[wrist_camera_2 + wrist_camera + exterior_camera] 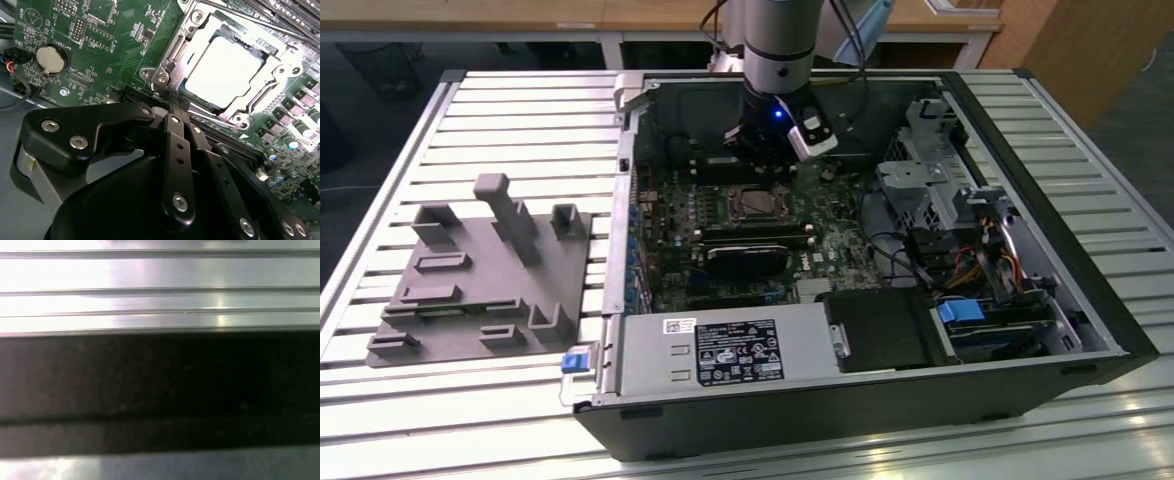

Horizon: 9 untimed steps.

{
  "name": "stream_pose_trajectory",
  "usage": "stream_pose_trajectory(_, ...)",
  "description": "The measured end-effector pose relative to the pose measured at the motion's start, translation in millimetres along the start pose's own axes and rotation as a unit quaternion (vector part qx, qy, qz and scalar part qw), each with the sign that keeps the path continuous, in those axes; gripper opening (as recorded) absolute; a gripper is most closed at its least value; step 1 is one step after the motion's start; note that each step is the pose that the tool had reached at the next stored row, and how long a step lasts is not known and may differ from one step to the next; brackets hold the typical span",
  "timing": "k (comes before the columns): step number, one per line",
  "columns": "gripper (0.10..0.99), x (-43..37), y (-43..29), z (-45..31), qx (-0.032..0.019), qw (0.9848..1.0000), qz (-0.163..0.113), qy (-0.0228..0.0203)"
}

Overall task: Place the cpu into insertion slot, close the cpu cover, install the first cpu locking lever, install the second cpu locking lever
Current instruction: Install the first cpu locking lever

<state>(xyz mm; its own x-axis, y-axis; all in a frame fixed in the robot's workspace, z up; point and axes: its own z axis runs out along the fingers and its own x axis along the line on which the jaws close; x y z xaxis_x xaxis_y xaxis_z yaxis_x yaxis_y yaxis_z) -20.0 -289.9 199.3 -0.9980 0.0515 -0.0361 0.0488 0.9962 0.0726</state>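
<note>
Sitting in the insertion slot [227,75], the cpu [222,67] lies beneath the cpu cover [260,45].

1. A slatted metal table [494,110] carries everything.
2. An open black computer case [881,400] lies on its side on the table.
3. A grey fixture plate [480,280] lies to the exterior view's left of the case.

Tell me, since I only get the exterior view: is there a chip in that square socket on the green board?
Observer: Yes. In the second wrist view the chip lies flat in place, pale top up.
Operator: Is the metal frame down over it?
Observer: It looks so. The frame lies around the chip's edges, and the chip shows through its window.
Operator: Where is the tool?
Observer: The tool points at one corner of the frame, close beside it.
</note>
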Motion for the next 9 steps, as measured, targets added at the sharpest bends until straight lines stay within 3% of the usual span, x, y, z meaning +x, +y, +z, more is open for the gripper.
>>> stream_pose_trajectory(5,0.106,-0.1,0.2,-1.8,0.0001,1.0000,0.000,0.0000)
stream_pose_trajectory(9,0.106,0.0,0.1,-1.0,0.0030,1.0000,0.000,-0.0001)
